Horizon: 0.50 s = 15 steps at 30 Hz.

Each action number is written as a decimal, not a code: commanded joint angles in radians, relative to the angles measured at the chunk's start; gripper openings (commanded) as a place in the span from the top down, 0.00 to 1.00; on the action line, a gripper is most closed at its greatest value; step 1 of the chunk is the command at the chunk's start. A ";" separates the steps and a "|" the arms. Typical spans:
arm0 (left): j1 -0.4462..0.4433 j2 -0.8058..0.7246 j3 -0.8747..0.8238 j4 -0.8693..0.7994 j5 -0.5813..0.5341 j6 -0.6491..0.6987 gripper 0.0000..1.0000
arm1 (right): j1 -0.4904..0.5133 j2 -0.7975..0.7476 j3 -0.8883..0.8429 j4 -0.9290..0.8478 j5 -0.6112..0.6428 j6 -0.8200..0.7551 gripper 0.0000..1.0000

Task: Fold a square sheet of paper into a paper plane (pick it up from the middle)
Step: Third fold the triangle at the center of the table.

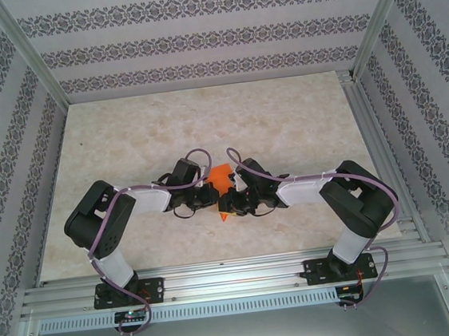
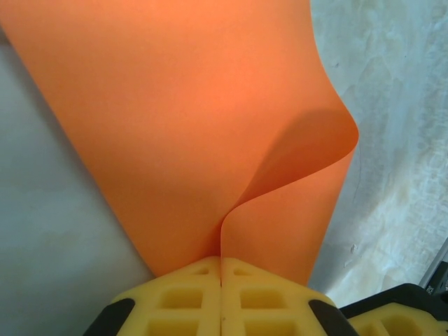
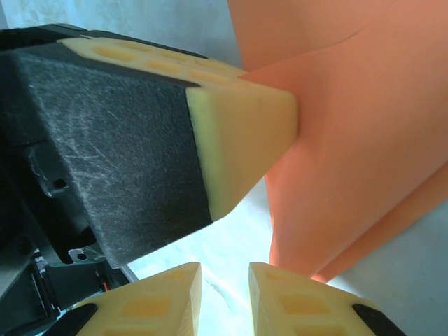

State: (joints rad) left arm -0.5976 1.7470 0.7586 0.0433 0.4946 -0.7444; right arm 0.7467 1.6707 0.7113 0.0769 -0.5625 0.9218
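The square sheet of paper (image 2: 175,119) is bright orange and held off the table at its lower edge. It curls over on itself to the right, in a soft bend rather than a sharp crease. My left gripper (image 2: 221,262) is shut on it, its yellow pads pressed together with the paper pinched between them. From above, the paper (image 1: 222,180) sits between the two wrists at mid-table. My right gripper (image 3: 225,280) is open just beside the paper (image 3: 350,140), with only table between its fingertips. The left gripper's fingers (image 3: 241,133) clamp the sheet right in front of it.
The pale marbled tabletop (image 1: 204,122) stretches behind the arms. Patterned walls and aluminium frame posts (image 1: 32,56) enclose it on three sides. A metal rail (image 1: 236,277) carries both arm bases at the near edge. The two wrists crowd closely together.
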 commanded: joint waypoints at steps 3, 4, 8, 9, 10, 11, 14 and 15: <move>-0.006 0.023 0.011 0.003 0.034 0.014 0.90 | 0.016 0.002 0.001 -0.023 0.019 -0.010 0.75; -0.006 0.025 0.011 0.000 0.036 0.014 0.90 | 0.016 0.000 0.001 -0.033 0.032 -0.012 0.75; -0.007 0.035 0.012 -0.009 0.038 0.020 0.90 | 0.017 0.001 0.003 -0.033 0.018 -0.013 0.75; -0.005 0.038 0.011 -0.009 0.036 0.020 0.90 | 0.019 0.003 0.003 -0.026 0.014 -0.009 0.75; -0.006 0.040 0.010 -0.009 0.036 0.019 0.90 | 0.021 0.004 0.002 -0.017 0.011 -0.005 0.75; -0.006 0.042 0.012 -0.009 0.035 0.018 0.90 | 0.023 0.006 0.001 -0.011 0.004 -0.001 0.76; -0.007 0.041 0.016 -0.011 0.032 0.017 0.90 | 0.025 0.017 -0.001 -0.003 -0.002 0.006 0.76; -0.006 0.042 0.018 -0.015 0.033 0.018 0.90 | 0.025 0.022 -0.004 -0.013 0.003 0.006 0.76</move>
State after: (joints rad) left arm -0.5976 1.7599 0.7643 0.0467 0.5262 -0.7444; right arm 0.7605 1.6726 0.7113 0.0532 -0.5541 0.9218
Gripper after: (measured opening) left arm 0.104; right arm 0.244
